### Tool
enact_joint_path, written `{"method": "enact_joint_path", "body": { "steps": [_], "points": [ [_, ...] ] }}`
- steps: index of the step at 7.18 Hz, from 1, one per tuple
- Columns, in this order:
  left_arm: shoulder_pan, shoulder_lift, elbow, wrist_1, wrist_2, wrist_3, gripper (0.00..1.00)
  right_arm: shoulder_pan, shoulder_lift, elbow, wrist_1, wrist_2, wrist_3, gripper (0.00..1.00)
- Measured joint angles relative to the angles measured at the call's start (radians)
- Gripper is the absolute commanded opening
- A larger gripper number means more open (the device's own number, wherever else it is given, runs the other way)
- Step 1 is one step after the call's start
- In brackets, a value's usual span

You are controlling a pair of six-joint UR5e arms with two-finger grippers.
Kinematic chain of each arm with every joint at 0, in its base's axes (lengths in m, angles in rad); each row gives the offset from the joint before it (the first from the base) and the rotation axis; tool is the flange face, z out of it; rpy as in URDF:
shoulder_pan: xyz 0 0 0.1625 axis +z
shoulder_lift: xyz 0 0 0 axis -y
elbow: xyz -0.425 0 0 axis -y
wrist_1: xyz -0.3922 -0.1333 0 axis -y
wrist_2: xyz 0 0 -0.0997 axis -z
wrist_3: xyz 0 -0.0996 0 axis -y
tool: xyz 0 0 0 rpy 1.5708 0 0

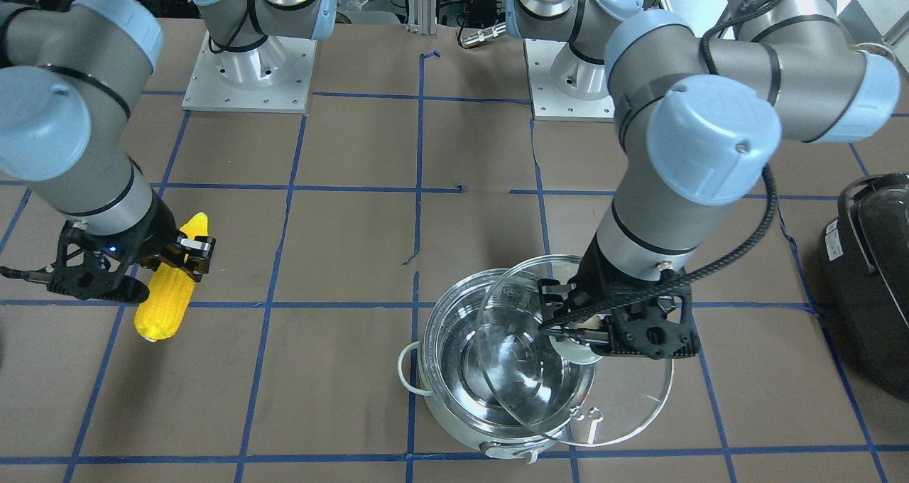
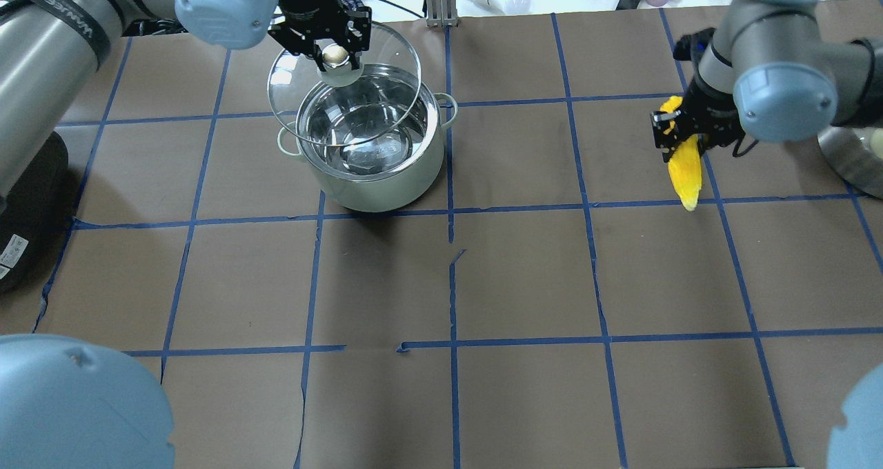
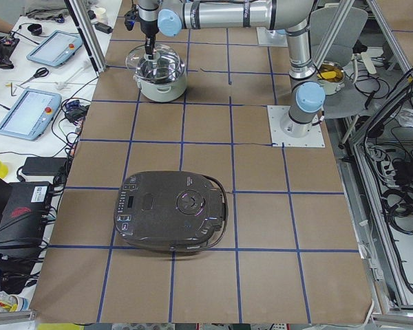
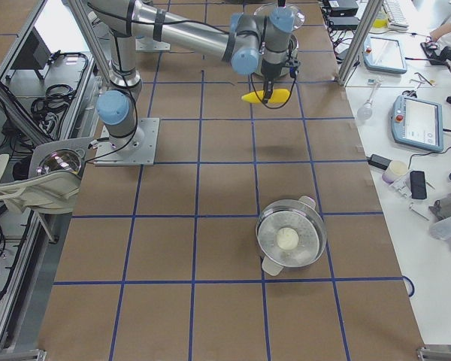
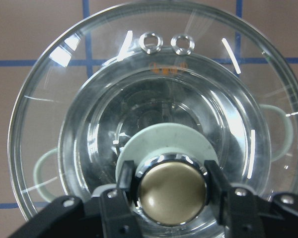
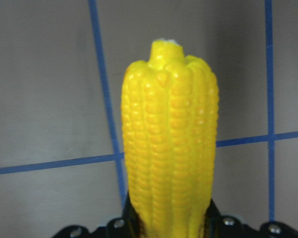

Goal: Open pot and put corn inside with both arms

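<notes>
Brown paper worktop (image 2: pixel 524 283) marked with a blue grid, black electric cooker (image 3: pixel 171 210) parked well away at the left end. Near the operators' edge, left of the middle: mint-bodied pot (image 2: pixel 386 186), bare and shiny inside. Above it, tilted and shifted toward the left end yet overlapping much of the mouth: glass lid (image 2: pixel 397 58), brass knob (image 5: pixel 173 191) pinched squarely between the jaws of the left gripper (image 2: pixel 336 54). Nearer the right end, in the half by the operators' edge, apparently held off the surface: corn cob (image 1: pixel 165 305), clamped across its body close to one end by the right gripper (image 1: pixel 181 253), longer part hanging free and sloping down. Judged from that: lid off, corn lifted, transfer not yet made. Carry the lid further toward the left end, high, to leave the whole mouth open. Bring the corn across well above the rim and the loop handles (image 2: pixel 448 103). Stop over the centre of the pot and lower the free end first, at a slant, since probably about as long as the pot is wide. Release only once low inside, to avoid a bounce off the steel. Hold the round knob firmly and move slowly; likely to slip if swung.
</notes>
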Motion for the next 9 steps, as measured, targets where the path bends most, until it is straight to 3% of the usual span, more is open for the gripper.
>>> {"method": "enact_joint_path", "body": {
  "steps": [2,5,8,9],
  "points": [
    [0.096,0.026,-0.009,-0.05,0.003,0.112,0.0,0.192,0.085,-0.222,0.107,0.006,0.222,0.0],
    [0.221,0.057,-0.095,-0.076,0.005,0.204,0.0,0.391,0.328,-0.508,0.096,0.018,0.391,0.0],
    [0.316,0.069,-0.26,0.047,0.006,0.341,0.0,0.456,0.456,-0.562,-0.042,0.077,0.413,0.0],
    [0.333,0.069,-0.324,0.126,0.006,0.364,0.0,0.47,0.482,-0.563,-0.074,0.081,0.393,0.99]
  ]
}}
